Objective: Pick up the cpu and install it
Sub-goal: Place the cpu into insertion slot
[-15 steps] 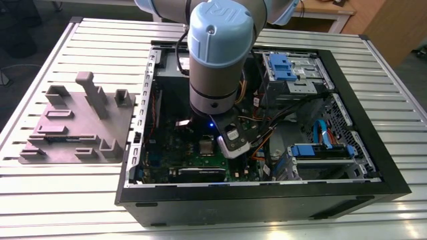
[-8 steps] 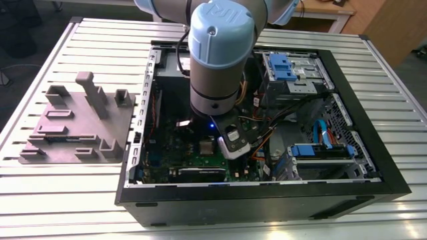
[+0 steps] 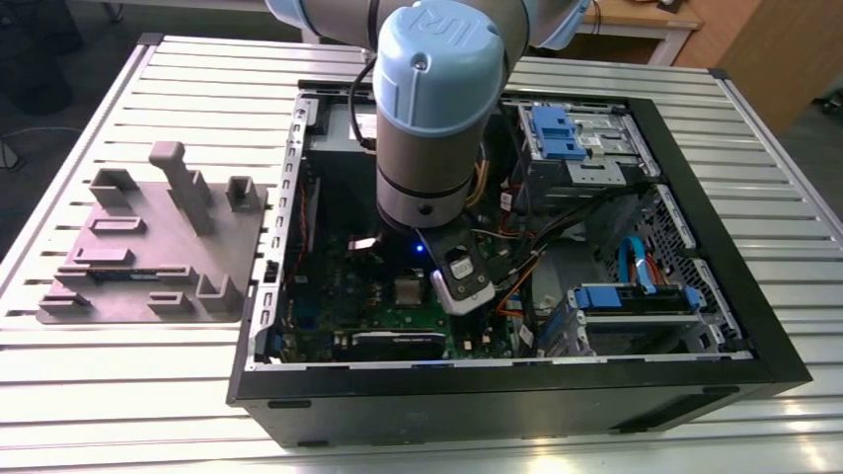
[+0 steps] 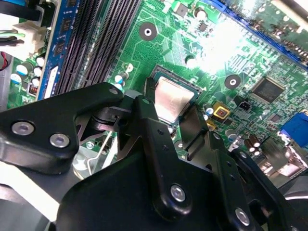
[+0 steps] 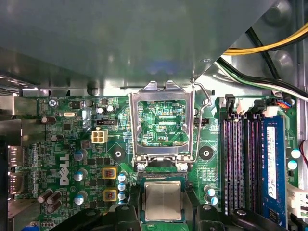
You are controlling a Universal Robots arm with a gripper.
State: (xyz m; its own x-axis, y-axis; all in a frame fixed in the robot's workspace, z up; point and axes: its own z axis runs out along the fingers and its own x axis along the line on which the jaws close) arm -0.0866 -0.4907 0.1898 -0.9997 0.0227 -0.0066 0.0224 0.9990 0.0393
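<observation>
Black linkage of the end effector (image 4: 169, 113) crowds the foreground in both wrist views. Its fingertips (image 4: 146, 107) stand against two opposite edges of the cpu (image 4: 174, 98), so I judge it clamped on the chip. The cpu sits level over the socket on the green motherboard (image 5: 72, 144), either seated or just above it; which of the two I cannot tell.

Just beyond the socket, the load plate (image 5: 137, 125) is swung open with its wire lever (image 5: 199, 126) beside it, so the step in hand is the placing of the chip and the install is not finished. By my reading, this placement calls for the chip to lie flat and square to the socket frame with no sideways push, because the dark memory slots (image 5: 236, 163) and small capacitors stand close by and leave little slack.

From the exterior view, the arm (image 3: 435, 99) reaches straight down into an open computer case (image 3: 527, 400) lying on its side on a pale, slatted metal tabletop (image 3: 158, 395). A grey parts fixture (image 3: 145, 257) rests on the exterior view's left of the case, and wooden furniture (image 3: 744, 39) stands behind.
</observation>
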